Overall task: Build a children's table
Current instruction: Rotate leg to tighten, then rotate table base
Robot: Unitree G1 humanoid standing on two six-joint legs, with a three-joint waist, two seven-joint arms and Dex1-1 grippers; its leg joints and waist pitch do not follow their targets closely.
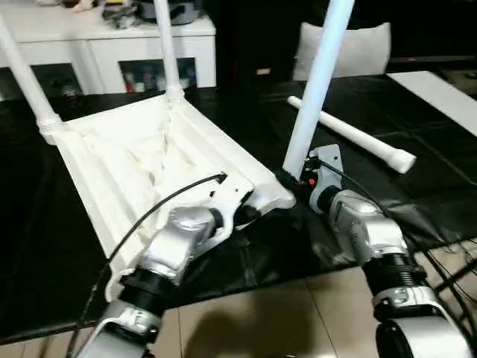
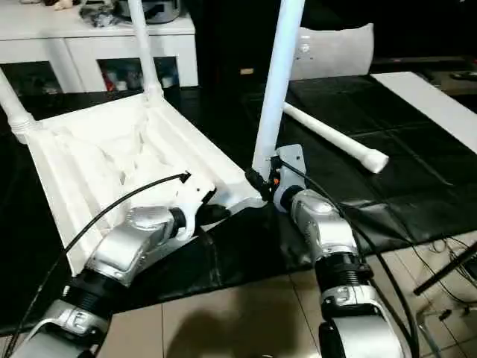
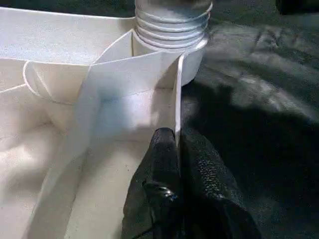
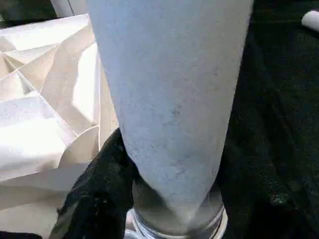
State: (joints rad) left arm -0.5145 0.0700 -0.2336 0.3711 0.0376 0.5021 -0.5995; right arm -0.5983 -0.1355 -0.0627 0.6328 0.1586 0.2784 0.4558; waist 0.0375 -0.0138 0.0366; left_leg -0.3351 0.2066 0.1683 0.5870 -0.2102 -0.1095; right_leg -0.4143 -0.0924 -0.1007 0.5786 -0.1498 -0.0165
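Leg (image 1: 317, 89) was gripped near its base by right claw (image 1: 298, 181). Tabletop rim (image 3: 177, 94) was pinched by shut left claw (image 3: 178, 164). Plastic judged light, stiff, slippery.

We see the top (image 1: 134, 171) and legs (image 1: 317, 82) in smooth, matt white plastic, the floor sheet (image 1: 417, 186) in glossy, creased black film, the forearms (image 1: 365, 224) in brushed silver metal, and the fingers (image 3: 169, 199) in black grained rubber.
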